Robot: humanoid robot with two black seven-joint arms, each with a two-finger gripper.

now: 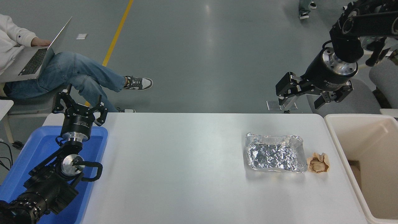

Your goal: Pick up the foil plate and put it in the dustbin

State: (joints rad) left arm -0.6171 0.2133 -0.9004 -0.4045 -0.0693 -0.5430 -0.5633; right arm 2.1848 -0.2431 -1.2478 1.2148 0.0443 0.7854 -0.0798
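Observation:
The foil plate (274,152), a crinkled silver tray with bent rims, lies on the white table (174,174) right of centre. The beige dustbin (342,146) stands at the table's right edge, deep and open. My right gripper (300,102) hangs open and empty, high beyond the table's far edge, above and to the right of the plate. My left gripper (79,104) is open and parked at the lower left over the blue tray.
A crumpled tan paper wad (318,163) lies just right of the plate, between it and the bin. A blue tray (37,149) sits at the table's left. A person with a laptop (34,56) sits at the far left.

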